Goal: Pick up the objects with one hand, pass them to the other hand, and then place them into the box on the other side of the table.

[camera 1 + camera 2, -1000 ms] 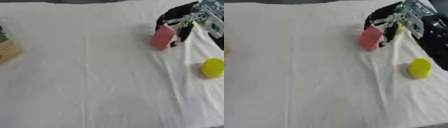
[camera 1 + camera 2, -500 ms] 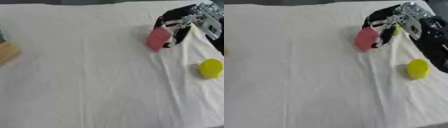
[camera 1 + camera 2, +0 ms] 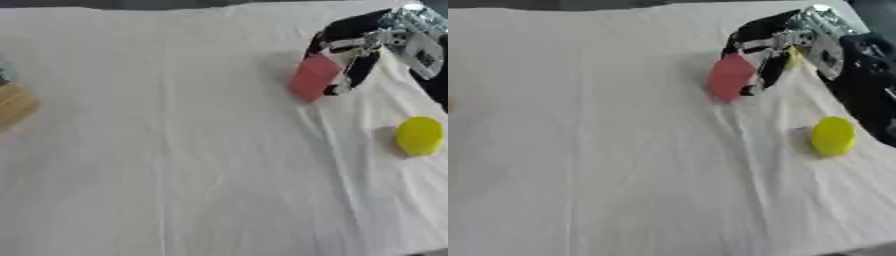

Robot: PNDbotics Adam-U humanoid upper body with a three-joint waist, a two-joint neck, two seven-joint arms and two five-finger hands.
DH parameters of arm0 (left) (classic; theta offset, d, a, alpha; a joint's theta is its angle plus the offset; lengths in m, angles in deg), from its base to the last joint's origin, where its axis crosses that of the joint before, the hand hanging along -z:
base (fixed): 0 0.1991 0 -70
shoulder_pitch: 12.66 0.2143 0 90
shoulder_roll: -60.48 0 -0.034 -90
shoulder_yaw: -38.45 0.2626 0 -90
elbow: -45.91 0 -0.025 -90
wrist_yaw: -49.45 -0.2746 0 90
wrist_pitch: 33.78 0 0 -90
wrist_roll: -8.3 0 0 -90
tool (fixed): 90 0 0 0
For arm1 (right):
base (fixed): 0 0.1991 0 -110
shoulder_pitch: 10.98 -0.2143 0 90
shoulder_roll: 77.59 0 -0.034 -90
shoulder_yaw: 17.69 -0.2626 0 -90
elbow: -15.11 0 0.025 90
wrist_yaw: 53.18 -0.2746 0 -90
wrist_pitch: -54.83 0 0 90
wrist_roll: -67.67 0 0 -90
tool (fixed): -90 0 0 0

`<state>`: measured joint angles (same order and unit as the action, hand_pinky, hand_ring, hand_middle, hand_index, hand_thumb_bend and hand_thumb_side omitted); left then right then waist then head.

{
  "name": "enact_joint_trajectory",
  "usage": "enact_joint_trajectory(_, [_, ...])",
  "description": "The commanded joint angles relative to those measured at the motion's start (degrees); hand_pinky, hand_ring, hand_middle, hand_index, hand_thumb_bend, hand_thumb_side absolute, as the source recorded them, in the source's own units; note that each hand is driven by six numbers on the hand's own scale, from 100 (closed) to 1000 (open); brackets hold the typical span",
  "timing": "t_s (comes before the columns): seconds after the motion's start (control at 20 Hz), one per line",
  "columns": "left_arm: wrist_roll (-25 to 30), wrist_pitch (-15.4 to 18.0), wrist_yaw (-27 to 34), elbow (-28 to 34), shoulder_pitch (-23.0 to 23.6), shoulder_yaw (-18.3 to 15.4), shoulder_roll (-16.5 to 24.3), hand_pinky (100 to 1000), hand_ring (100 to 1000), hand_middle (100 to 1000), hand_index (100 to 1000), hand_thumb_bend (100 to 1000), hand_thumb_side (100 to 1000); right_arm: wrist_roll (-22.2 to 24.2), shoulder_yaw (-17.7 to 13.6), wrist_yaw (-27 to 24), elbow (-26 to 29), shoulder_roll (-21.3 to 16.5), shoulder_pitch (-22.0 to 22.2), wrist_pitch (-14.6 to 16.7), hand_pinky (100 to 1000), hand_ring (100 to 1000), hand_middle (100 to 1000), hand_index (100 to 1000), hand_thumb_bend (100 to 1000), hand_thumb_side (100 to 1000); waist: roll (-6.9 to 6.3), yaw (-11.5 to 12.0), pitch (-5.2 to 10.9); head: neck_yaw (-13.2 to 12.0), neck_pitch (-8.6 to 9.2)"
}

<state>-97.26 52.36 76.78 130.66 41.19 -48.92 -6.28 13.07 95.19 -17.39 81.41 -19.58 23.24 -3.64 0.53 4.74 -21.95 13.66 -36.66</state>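
A pink-red block (image 3: 312, 77) rests on the white cloth at the upper right, with my right hand (image 3: 354, 47) curled round its top, fingers and thumb either side. A yellow rounded object (image 3: 419, 135) lies on the cloth at the right, below that hand. A wooden box (image 3: 15, 104) shows partly at the left edge. My left hand appears in neither view.
A white wrinkled cloth (image 3: 192, 150) covers the whole table. My right forearm (image 3: 872, 90) runs down the right edge, close to the yellow object. A dark strip lies along the table's far edge.
My right hand has moved the pink-red block a little to the left and lower in the view. The yellow object has stayed where it was.
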Motion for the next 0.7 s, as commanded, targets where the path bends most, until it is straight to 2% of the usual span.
enact_joint_trajectory(0.05, [-0.3, 0.2, 0.2, 0.9, -0.4, -0.9, 1.7, 769, 784, 770, 845, 592, 670, -0.3, -4.0, -4.8, 6.1, -3.6, 1.2, -3.2, 833, 697, 480, 534, 211, 151, -0.28, -0.3, 2.23, -0.8, -0.06])
enact_joint_trajectory(0.15, [-0.2, 0.2, 0.2, 0.9, -0.5, -0.8, 1.8, 769, 783, 768, 844, 593, 669, -2.5, -6.8, -9.6, 9.9, -4.3, 3.8, -8.0, 822, 662, 475, 533, 176, 105, -0.43, -0.5, 2.6, -1.1, -0.14])
enact_joint_trajectory(0.35, [0.0, 0.1, 0.1, 1.1, -0.7, -0.6, 2.2, 768, 783, 765, 844, 593, 666, -5.5, -9.6, -16.7, 16.2, -4.9, 8.7, -16.6, 809, 624, 462, 530, 130, 100, -0.81, -0.8, 3.2, -1.5, -0.29])
enact_joint_trajectory(0.7, [0.4, -0.1, -0.3, 1.6, -0.8, -0.3, 2.7, 767, 783, 763, 843, 593, 664, -10.4, -9.9, -24.5, 23.1, -3.6, 12.8, -28.0, 762, 562, 445, 530, 100, 100, -1.29, -1.1, 4.15, -1.8, -0.7])
